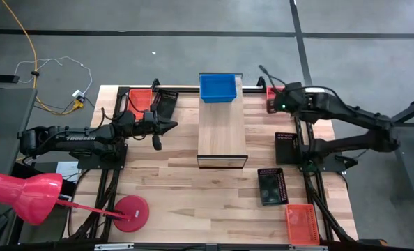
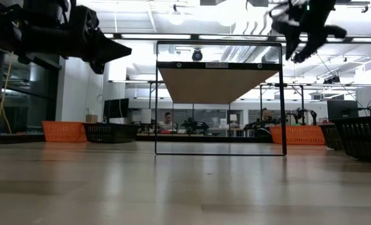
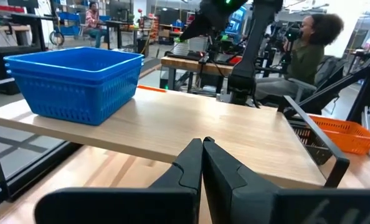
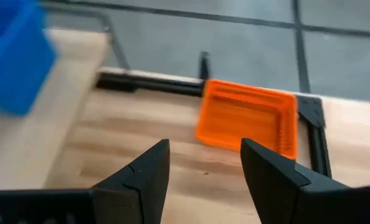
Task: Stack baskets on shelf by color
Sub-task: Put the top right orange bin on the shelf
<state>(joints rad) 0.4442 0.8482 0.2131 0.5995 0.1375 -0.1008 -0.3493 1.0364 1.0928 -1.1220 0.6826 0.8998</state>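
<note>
Blue baskets (image 1: 217,87) sit stacked at the shelf's (image 1: 221,132) upper end. Right gripper (image 4: 205,163), fingers spread, hovers over an orange basket (image 4: 247,118) at upper right; left gripper (image 3: 202,163) waits closed, centre-left.

One piece of lettering could be read: white capitals spelling "TROSSEN" ran along the side of the left arm (image 1: 81,137) in the high view. A small pale label sat on the top bar of the shelf frame (image 2: 215,64) in the low view, but its print was too small to make out. No other text, number or sign was legible.
</note>
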